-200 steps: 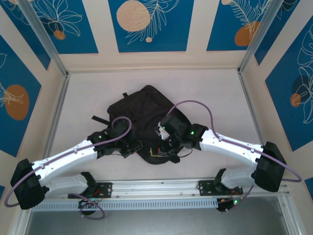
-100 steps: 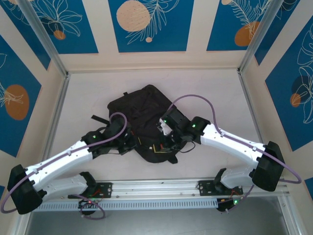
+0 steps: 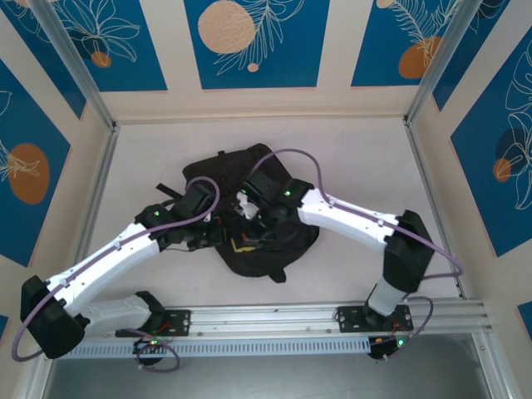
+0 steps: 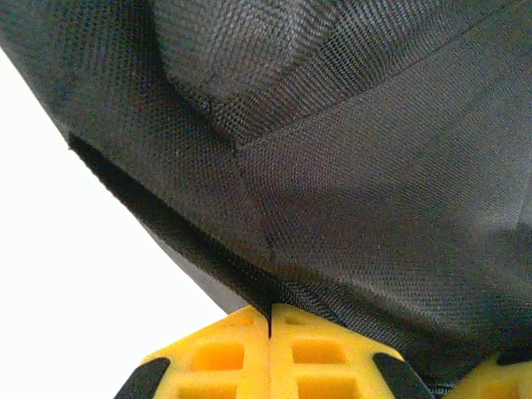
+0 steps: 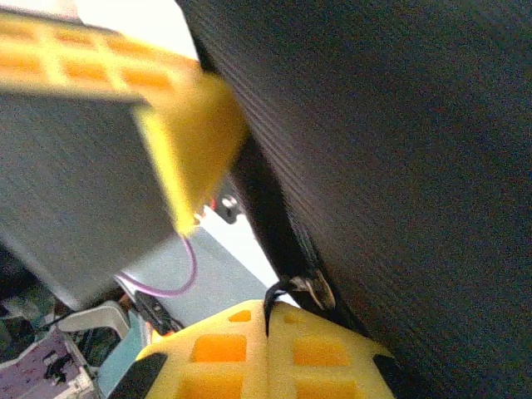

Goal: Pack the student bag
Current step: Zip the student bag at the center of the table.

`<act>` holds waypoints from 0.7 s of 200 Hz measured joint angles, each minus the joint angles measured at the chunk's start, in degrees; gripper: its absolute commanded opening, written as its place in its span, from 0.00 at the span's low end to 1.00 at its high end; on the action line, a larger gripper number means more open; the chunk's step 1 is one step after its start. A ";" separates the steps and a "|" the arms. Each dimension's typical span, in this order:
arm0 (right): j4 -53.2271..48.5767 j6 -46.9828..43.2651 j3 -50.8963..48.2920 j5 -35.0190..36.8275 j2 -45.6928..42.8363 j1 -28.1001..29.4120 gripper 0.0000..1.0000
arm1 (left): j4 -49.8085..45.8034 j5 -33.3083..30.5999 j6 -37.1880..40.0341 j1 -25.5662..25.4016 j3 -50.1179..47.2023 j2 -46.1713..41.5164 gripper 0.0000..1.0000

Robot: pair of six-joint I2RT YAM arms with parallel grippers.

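Observation:
The student bag [image 3: 226,171] is a big black fabric backpack, lying crumpled in the middle of the table. My left gripper [image 3: 219,238] is at its left side and shut on a seam edge of the woven cloth [image 4: 349,166]; the yellow fingertips [image 4: 241,349] meet with the fabric pinched between them. My right gripper [image 3: 251,223] reaches over the bag from the right. It is shut on the black cord of a metal zipper pull [image 5: 312,288] on the bag [image 5: 399,166]. A yellow finger [image 5: 187,125] of the left gripper hangs close by in the right wrist view.
The white table [image 3: 357,158] is boxed in by patterned walls and metal frame posts [image 3: 428,179]. An aluminium rail [image 3: 266,320] with the arm bases runs along the near edge. Purple cables [image 3: 291,156] loop above both wrists.
The right arm has swung left and away across the bag, and the left wrist moved away too. The bag has stayed in about the same place. Both grippers stayed shut.

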 measured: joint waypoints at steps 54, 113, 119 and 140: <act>-0.35 -1.51 7.10 -6.75 7.02 -1.11 0.00 | -3.28 -1.33 8.28 5.99 0.26 -3.02 0.00; 14.73 1.86 -7.19 -9.49 4.26 0.20 0.00 | -3.69 0.81 11.72 9.64 -0.96 -3.76 0.00; 16.92 2.67 -8.59 -9.44 4.35 0.87 0.00 | -3.41 0.98 11.72 9.79 -0.96 -3.76 0.00; 23.69 5.46 -10.88 -9.35 6.14 3.19 0.00 | -2.69 2.05 11.50 10.10 -0.96 -3.65 0.08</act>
